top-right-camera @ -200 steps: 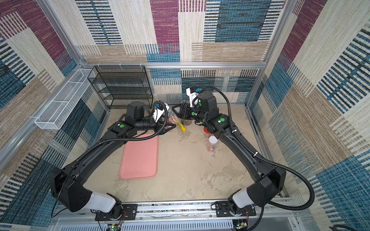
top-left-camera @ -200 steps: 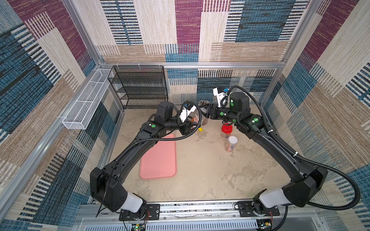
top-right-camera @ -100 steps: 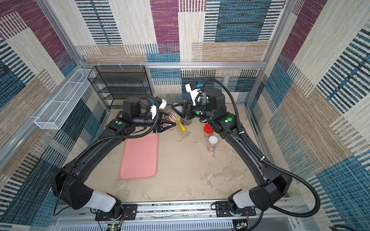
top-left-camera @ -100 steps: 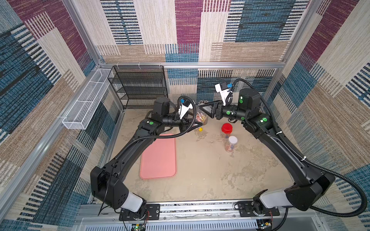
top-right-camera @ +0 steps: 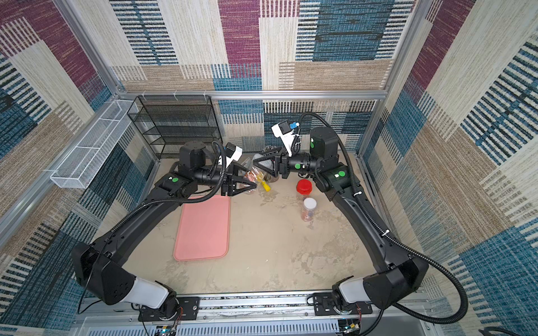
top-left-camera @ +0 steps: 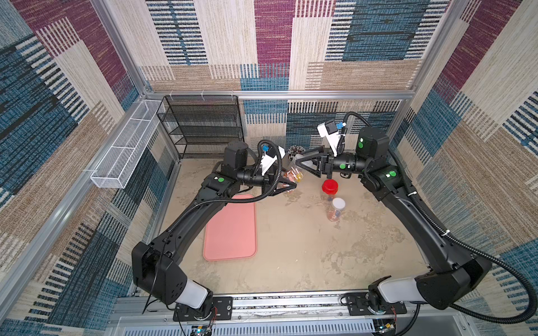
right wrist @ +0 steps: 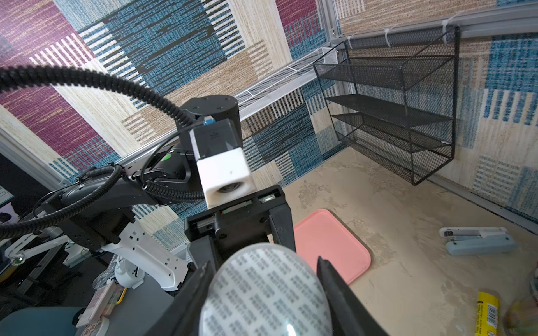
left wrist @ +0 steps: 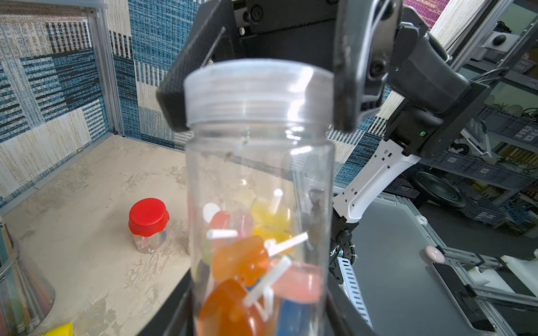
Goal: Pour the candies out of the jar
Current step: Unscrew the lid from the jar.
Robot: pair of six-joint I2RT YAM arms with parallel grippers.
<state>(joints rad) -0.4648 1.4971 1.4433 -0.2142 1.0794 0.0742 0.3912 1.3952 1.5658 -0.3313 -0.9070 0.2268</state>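
Note:
My left gripper (left wrist: 259,315) is shut on the lower part of a clear plastic jar (left wrist: 259,174), which it holds above the table at the back. The candies (left wrist: 247,261), orange, pink, yellow and blue lollipops on white sticks, lie in the jar's lower half. A translucent lid (left wrist: 259,87) sits on the jar's neck, and my right gripper (right wrist: 265,279) is shut on that lid (right wrist: 267,291) from the opposite side. Both top views show the jar (top-left-camera: 292,176) (top-right-camera: 253,176) tilted between the left gripper (top-left-camera: 292,185) and the right gripper (top-left-camera: 300,161).
A pink tray (top-left-camera: 230,227) lies on the table under the left arm. A red-lidded jar (top-left-camera: 329,186) and a white-lidded jar (top-left-camera: 337,206) stand to the right. A pencil cup (top-left-camera: 295,151), a yellow tube (top-right-camera: 265,186), a stapler (right wrist: 477,240) and a black mesh shelf (top-left-camera: 203,128) are at the back.
The right arm has risen a little, and its gripper now lies level on the jar's lid, with its jaws a little narrower. The left gripper with the jar has also risen a little and turned.

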